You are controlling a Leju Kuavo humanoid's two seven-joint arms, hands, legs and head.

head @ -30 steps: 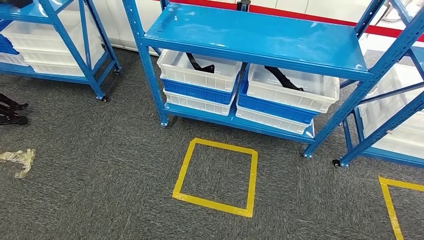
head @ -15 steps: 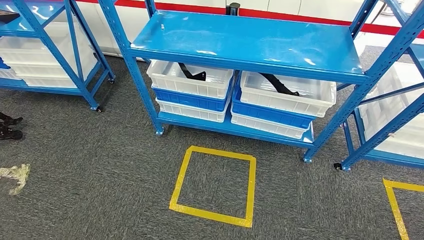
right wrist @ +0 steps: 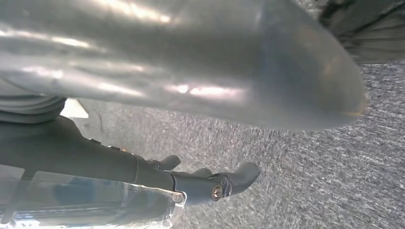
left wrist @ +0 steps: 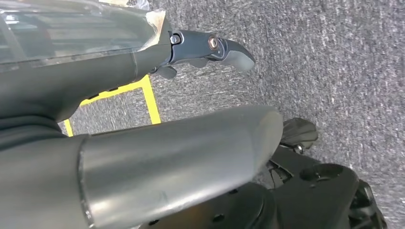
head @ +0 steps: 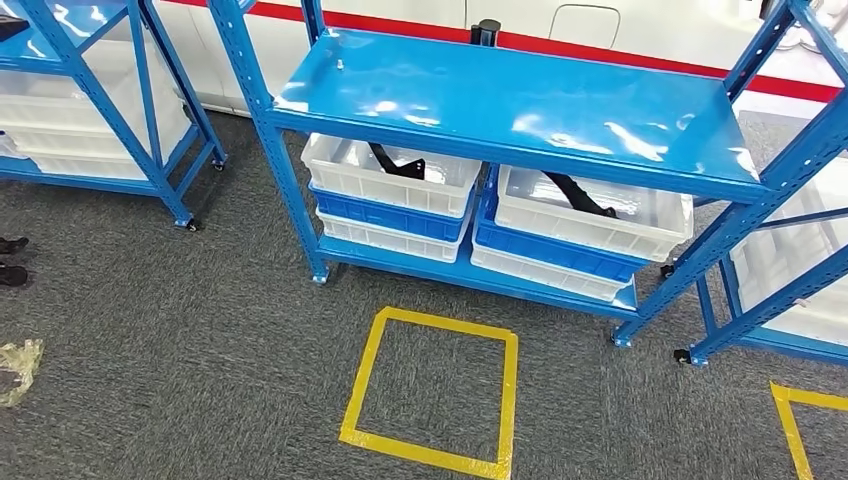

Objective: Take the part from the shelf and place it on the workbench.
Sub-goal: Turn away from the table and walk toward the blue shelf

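The blue shelf point(head: 520, 105) stands in the middle, and its top board hides the back part of the bins under it. On its low board sit two stacks of bins, side by side. The left stack point(head: 392, 195) has a white bin on top, a blue one under it and a white one at the bottom, and the right stack point(head: 575, 235) is made the same way. One black part point(head: 397, 162) lies in the top left bin and one black part point(head: 578, 193) lies in the top right bin; each is partly hidden by the shelf board, so the full shape is hard to make out. A small dark post point(head: 486, 31) stands at the back edge of the shelf. Two more blue racks stand beside the shelf, one on the left point(head: 110, 90) and one on the right point(head: 790, 230), both cut off by the picture edge and holding white bins. On the grey carpet in front of the shelf is one full square of yellow tape point(head: 432, 392), and a corner of a second yellow square point(head: 800, 420) shows to the right of it. A crumpled bit of clear plastic point(head: 18, 357) lies far left of the square. The left hand point(left wrist: 210, 47) hangs over the carpet with its fingers loosely out, holding nothing. The right hand point(right wrist: 210, 183) does the same, empty with its fingers apart.
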